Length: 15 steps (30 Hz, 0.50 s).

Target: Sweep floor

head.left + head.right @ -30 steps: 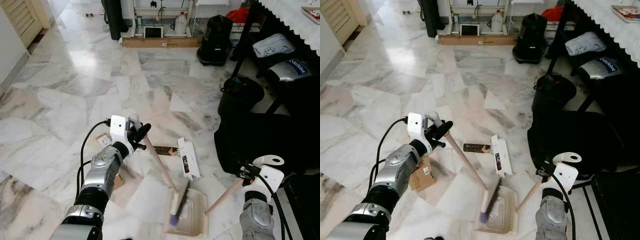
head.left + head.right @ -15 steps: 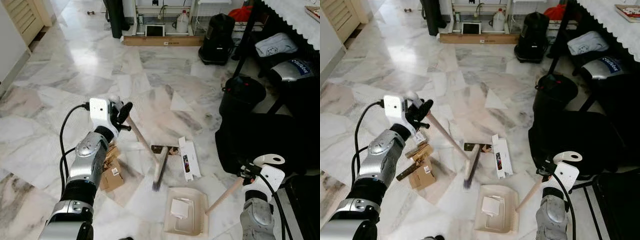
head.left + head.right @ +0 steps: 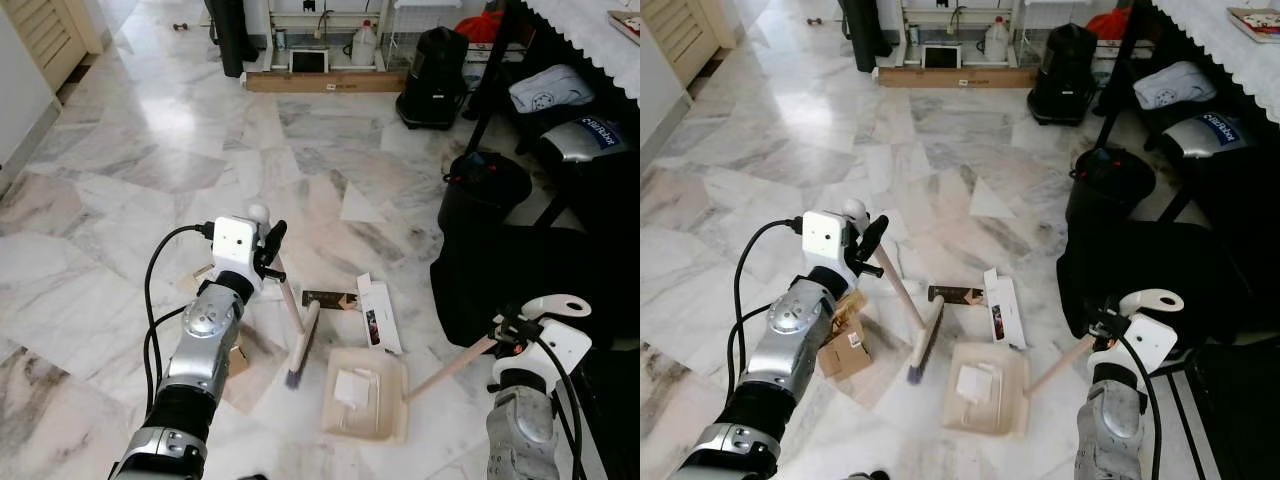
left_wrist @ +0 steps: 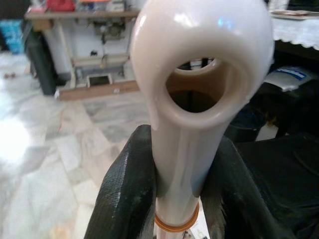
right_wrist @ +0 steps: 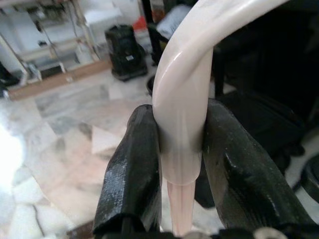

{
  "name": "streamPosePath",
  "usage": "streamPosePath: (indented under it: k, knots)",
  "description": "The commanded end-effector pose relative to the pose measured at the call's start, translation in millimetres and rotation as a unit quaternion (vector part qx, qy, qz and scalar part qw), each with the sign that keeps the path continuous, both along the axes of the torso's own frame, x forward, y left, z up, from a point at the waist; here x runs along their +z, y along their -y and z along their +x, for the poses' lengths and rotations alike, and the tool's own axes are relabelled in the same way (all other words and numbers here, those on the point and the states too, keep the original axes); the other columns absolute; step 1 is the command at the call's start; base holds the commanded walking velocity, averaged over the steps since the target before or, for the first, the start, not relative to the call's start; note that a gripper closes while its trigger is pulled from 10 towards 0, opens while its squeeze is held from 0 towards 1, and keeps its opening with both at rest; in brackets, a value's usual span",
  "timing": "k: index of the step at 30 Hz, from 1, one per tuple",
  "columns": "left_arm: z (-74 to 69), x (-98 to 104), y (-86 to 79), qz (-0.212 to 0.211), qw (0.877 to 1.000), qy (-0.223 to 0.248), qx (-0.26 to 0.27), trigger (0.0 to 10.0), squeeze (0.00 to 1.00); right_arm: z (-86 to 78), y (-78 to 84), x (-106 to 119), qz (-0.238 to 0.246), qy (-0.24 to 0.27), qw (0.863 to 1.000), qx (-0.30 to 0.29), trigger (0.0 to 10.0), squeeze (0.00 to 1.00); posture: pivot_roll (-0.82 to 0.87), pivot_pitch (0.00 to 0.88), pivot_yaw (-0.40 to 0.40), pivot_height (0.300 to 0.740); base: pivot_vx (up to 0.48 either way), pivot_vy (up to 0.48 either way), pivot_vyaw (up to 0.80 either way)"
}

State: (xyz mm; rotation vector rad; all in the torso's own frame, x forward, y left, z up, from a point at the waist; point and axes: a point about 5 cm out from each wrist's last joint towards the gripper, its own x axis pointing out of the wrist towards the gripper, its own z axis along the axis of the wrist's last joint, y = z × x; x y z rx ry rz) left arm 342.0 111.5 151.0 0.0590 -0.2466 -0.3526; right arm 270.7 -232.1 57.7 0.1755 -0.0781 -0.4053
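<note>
My left gripper [image 3: 268, 250] is shut on the top of a wooden broom handle [image 4: 199, 74], its black fingers [image 4: 127, 194] on either side below the cream cap. The broom head [image 3: 302, 345] rests on the marble floor just left of the cream dustpan [image 3: 385, 420]. A white scrap of paper [image 3: 350, 386] lies in the pan. My right gripper [image 3: 510, 335] is shut on the dustpan's long handle [image 5: 182, 114], which slants down to the pan. A white box [image 3: 378, 315], a dark flat packet [image 3: 330, 299] and cardboard pieces [image 3: 845, 350] lie around the broom.
Black bags [image 3: 480, 190] and a large black bag [image 3: 530, 280] crowd the right side under a table with a white cloth [image 3: 590, 40]. A black vacuum [image 3: 435, 65] and a wooden plank [image 3: 325, 83] stand at the back. Open marble floor stretches ahead and left.
The broom head has been lifted out of the dustpan and set down on the floor to its left. The dustpan has slid forward and turned, its handle now higher.
</note>
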Motion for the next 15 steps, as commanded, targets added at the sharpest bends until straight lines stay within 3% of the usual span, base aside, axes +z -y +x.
streamPosePath:
  k: [1,8,15]
  knots:
    - [0.5,17.6,9.0,-0.002,0.999,0.046,-0.008,10.0,0.0,1.2,0.9,9.5,0.002,0.023,1.0,-0.004,10.0,0.0,0.01,0.066,-0.02,0.74,0.0,0.0,0.0]
    - [3.5,23.9,10.2,-0.001,0.998,0.054,-0.01,10.0,0.0,6.2,-0.1,24.3,0.006,0.048,0.999,-0.003,10.0,0.0,0.01,0.052,-0.023,0.74,0.0,0.0,0.0]
    - [-0.3,20.3,9.6,0.028,0.997,0.074,0.002,10.0,0.0,14.0,-1.3,40.7,-0.003,0.07,0.998,0.005,10.0,0.0,0.02,0.059,-0.037,0.74,0.0,0.0,0.0]
